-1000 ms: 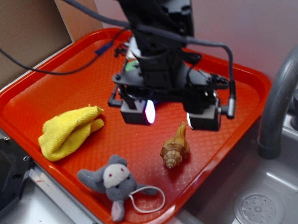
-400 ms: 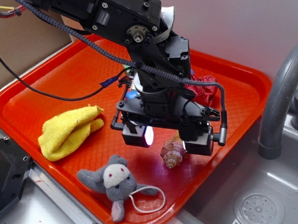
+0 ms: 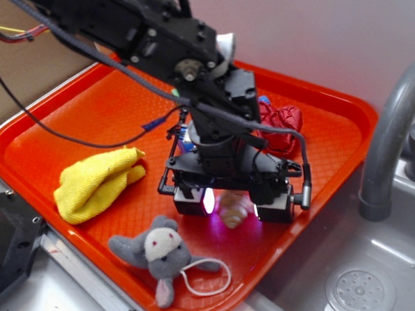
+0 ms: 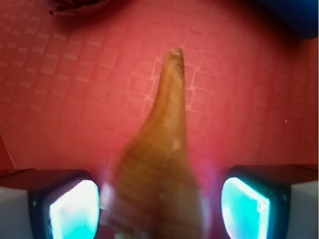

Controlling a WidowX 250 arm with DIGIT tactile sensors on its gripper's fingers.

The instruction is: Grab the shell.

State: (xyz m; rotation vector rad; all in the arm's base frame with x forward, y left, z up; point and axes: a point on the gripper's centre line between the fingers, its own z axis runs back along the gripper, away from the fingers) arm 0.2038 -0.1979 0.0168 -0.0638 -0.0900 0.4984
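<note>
Lowered since a moment ago, tool [image 3: 233, 203] straddles the shell [image 4: 157, 174], fingers apart, not clamped.

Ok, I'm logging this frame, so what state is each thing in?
end effector: open, lowered astride the shell, pads lit
shell: lying on the tray between the pads, not yet gripped
yellow cloth: crumpled
mouse toy: lying flat
red ball: wrinkled, resting
tray: flat

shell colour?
Golden-tan with faint ribbing, clearest in the wrist view: shell.
</note>
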